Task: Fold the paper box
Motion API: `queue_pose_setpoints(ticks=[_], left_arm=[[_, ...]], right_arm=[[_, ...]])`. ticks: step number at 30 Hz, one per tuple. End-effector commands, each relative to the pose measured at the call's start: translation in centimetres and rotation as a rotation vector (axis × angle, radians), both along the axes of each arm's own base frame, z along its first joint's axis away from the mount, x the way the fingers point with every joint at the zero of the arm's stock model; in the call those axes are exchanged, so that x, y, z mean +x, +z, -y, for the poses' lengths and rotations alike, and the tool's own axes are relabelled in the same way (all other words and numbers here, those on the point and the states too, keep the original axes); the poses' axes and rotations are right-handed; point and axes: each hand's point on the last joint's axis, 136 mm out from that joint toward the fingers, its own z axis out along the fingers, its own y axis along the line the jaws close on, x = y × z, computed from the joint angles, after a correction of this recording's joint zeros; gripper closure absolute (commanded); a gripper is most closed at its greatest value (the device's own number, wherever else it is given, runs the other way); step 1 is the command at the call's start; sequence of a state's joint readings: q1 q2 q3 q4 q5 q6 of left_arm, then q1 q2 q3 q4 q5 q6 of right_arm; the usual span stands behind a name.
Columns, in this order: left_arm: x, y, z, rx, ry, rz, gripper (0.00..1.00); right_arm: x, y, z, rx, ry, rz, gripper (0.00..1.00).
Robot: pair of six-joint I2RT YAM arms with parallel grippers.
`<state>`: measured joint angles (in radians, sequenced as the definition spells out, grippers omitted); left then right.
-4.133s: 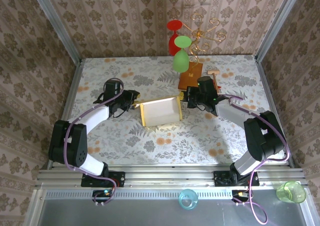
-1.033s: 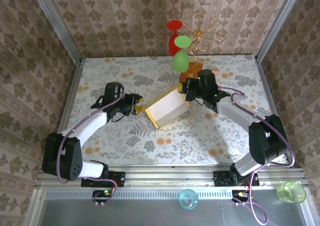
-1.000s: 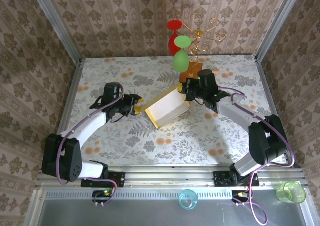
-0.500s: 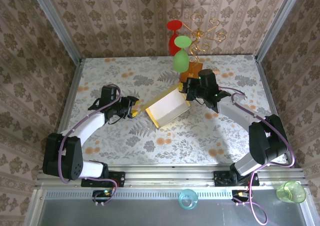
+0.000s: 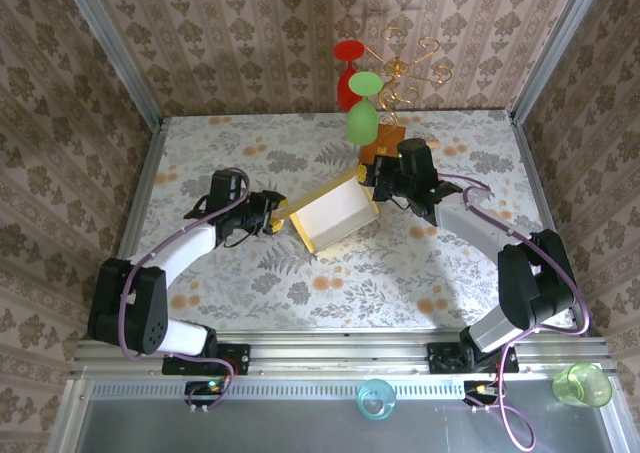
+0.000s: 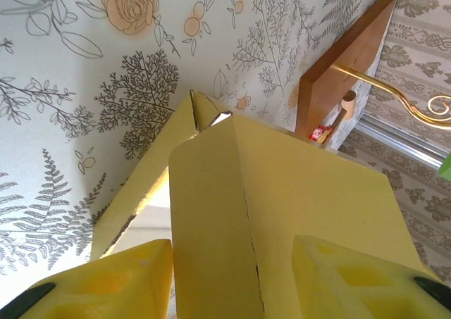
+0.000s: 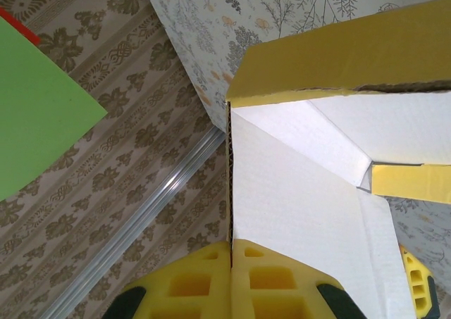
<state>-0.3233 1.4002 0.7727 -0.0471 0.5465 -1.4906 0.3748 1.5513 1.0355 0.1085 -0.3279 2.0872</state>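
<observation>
The paper box (image 5: 338,215), mustard yellow outside and white inside, sits slantwise in the middle of the table as a shallow open tray. My right gripper (image 5: 372,178) is shut on its far right wall; in the right wrist view the cardboard edge runs straight into the seam between the pads of the right gripper (image 7: 231,247), with the white inside of the box (image 7: 296,192) beside it. My left gripper (image 5: 272,217) is at the box's far left corner. In the left wrist view its fingers (image 6: 113,284) stand apart with a folded yellow corner of the box (image 6: 303,185) between them.
A brown wooden block (image 5: 383,145) bearing a gold wire stand (image 5: 405,68) stands just behind the box, with a green glass (image 5: 361,121) and a red glass (image 5: 349,73) hanging on it. A small red-yellow packet (image 6: 320,132) lies by the block. Patterned walls enclose the table.
The left gripper had drawn back to the left half a second ago and has now moved right, onto the box's left corner. The right gripper has kept its grip and moved up.
</observation>
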Motion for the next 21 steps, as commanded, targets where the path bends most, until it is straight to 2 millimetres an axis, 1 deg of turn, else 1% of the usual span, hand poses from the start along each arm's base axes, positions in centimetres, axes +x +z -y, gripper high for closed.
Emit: queue_pose_setpoints(ticks=[1, 8, 13, 18, 21], left_arm=[[0.9, 1.2, 1.0, -0.038, 0.002, 0.033, 0.52], [1.4, 1.7, 1.4, -0.057, 0.013, 0.046, 0.56], [1.6, 1.7, 1.6, -0.067, 0.021, 0.050, 0.62], [1.8, 2.3, 2.1, -0.085, 0.016, 0.058, 0.66], [1.9, 2.6, 2.1, -0.091, 0.016, 0.062, 0.71]], right_arm=[[0.2, 0.4, -0.1, 0.119, -0.076, -0.090, 1.00], [-0.1, 0.1, -0.3, 0.118, -0.067, -0.095, 1.00], [-0.1, 0.0, -0.4, 0.119, -0.066, -0.096, 1.00], [-0.1, 0.0, -0.5, 0.122, -0.057, -0.096, 1.00], [-0.1, 0.1, -0.7, 0.123, -0.055, -0.094, 1.00]])
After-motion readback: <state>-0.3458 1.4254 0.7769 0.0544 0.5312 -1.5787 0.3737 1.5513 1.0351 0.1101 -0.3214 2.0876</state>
